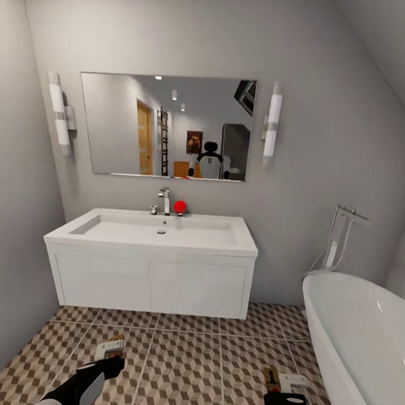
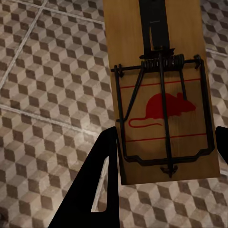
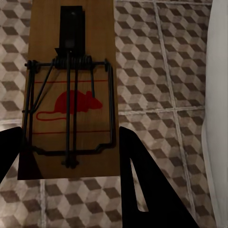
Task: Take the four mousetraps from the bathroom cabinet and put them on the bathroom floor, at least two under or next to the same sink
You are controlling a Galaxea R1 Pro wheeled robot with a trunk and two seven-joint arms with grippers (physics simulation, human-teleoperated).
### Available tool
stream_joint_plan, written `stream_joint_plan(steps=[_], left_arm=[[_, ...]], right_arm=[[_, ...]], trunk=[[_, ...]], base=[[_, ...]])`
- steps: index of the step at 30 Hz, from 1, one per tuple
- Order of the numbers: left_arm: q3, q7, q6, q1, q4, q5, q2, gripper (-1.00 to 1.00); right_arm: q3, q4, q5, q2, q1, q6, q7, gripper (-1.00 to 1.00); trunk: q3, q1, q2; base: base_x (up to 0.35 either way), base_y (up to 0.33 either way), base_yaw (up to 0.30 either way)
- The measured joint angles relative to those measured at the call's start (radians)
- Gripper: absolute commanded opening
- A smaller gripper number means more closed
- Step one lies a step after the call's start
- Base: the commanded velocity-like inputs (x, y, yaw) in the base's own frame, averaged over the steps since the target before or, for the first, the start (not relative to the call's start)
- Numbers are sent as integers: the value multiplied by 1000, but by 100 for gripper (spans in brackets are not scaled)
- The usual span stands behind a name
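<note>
My left gripper (image 1: 112, 359) is shut on a mousetrap (image 1: 114, 347), a tan board with a wire spring bar and a red mouse print (image 2: 161, 95), held above the cube-patterned bathroom floor (image 1: 182, 356). My right gripper (image 1: 278, 394) is shut on a second mousetrap (image 1: 272, 377), darker brown with the same print (image 3: 71, 95). Black fingers (image 2: 102, 161) (image 3: 137, 175) flank each board. Both traps hang low in front of the white sink unit (image 1: 153, 242). The other two mousetraps and the orange-brown cabinet are out of view.
A white bathtub (image 1: 362, 329) with a floor-standing tap (image 1: 342, 230) fills the right side, close to my right arm. A faucet (image 1: 164, 200) and a red ball-shaped item (image 1: 179, 207) sit on the basin, under a mirror (image 1: 165, 126). A grey wall closes the left.
</note>
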Motion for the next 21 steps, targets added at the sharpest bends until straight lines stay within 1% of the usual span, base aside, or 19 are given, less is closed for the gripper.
stream_joint_plan(steps=[10,15,17,19,21], left_arm=[[-1,1,-2,0,1,-1,0,-100],[-3,1,-2,0,1,-2,0,-100],[-3,2,-1,0,0,-2,0,-100],[-4,3,0,0,-8,-3,-1,-100],[-5,7,9,-1,-41,-5,-3,-100]], right_arm=[[1,0,1,0,0,-8,0,-100],[0,0,0,0,0,-56,-6,-100],[-2,0,1,-1,0,-62,-9,-100],[-3,-3,2,-2,0,-63,-9,-100],[-3,-11,4,-5,-1,-51,-8,-100]], trunk=[[-31,38,-70],[-47,58,-105],[-53,65,-119],[-60,73,-133],[-66,81,-147]], base=[[0,0,0],[0,0,0],[0,0,0],[0,0,0],[0,0,0]])
